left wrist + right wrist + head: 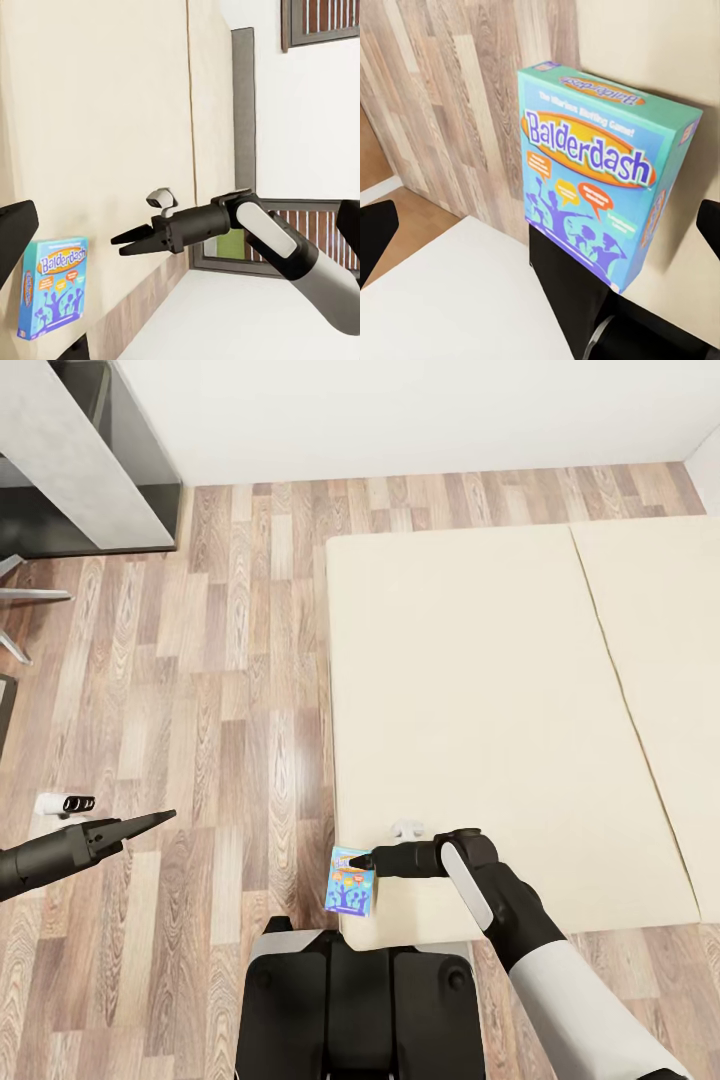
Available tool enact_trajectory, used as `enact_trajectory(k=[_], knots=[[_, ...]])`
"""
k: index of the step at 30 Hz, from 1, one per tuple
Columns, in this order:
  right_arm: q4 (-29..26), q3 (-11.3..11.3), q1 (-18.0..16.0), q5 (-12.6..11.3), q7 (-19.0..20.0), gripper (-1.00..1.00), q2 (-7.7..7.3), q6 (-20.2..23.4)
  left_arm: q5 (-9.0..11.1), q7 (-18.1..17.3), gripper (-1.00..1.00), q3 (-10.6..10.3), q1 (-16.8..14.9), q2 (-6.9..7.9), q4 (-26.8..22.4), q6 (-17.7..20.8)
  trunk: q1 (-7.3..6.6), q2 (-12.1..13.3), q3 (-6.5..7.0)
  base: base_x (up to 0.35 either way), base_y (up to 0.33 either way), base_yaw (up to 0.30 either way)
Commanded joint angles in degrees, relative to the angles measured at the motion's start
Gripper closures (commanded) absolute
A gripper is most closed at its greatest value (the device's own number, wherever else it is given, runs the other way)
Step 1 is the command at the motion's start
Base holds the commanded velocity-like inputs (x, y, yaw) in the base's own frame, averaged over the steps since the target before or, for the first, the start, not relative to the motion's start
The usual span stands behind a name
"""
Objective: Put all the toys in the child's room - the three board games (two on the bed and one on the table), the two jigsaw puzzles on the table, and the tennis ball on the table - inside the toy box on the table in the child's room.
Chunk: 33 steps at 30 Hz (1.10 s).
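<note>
Balderdash board game (351, 882) at bed (480, 690) corner; right gripper (362, 857) released beside it; left gripper (165, 818) open over floor (200, 690)

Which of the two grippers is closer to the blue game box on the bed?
The right gripper, reaching over the bed's corner, almost touches the blue game box. The left gripper hangs apart, over the wood floor.
</note>
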Motion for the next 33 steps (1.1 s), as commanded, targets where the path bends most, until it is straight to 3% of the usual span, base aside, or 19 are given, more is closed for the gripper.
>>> enact_trajectory(k=[1, 14, 21, 27, 31, 33], knots=[[-0.04, -0.07, -0.02, 0.41, 0.39, -1.0, 0.01, 0.19, -0.07, -0.25, -1.0, 0.0, -0.02, 0.01, -0.01, 0.61, 0.03, -0.09, -0.06, 0.0, 0.0, 0.0], [-3.16, 0.18, 0.24, 0.48, 0.06, -1.0, -0.14, 0.38, -0.11, -0.25, -1.0, 0.2, -0.02, 0.09, -0.01, 0.59, 0.03, -0.09, 0.54, 0.0, 0.0, 0.0], [-7.76, 0.14, 1.14, 0.42, -1.0, -1.0, -0.68, 2.68, -0.38, -0.25, -1.0, 3.22, -0.02, 0.21, -0.01, 0.57, 0.03, -0.09, 1.19, 0.0, 0.0, 0.0], [-11.0, 0.03, 1.15, 0.41, -1.14, -1.0, -0.92, 3.28, -0.75, -0.25, -1.0, 4.15, -0.02, 0.26, 0.05, 0.41, 0.03, -0.09, 1.76, 0.0, 0.0, 0.0], [-13.13, -0.02, 1.32, 0.41, -1.21, -1.0, -0.96, 3.8, -1.87, -0.25, -1.0, 4.32, -0.02, 0.27, 0.07, 0.37, 0.03, -0.09, 2.14, 0.0, 0.0, 0.0], [-14.12, -0.13, 1.75, 0.44, -1.24, -1.0, -1.0, 3.94, -3.6, -0.25, -1.0, 4.36, -0.02, 0.27, 0.08, 0.36, 0.03, -0.09, 2.32, 0.0, 0.0, 0.0]])
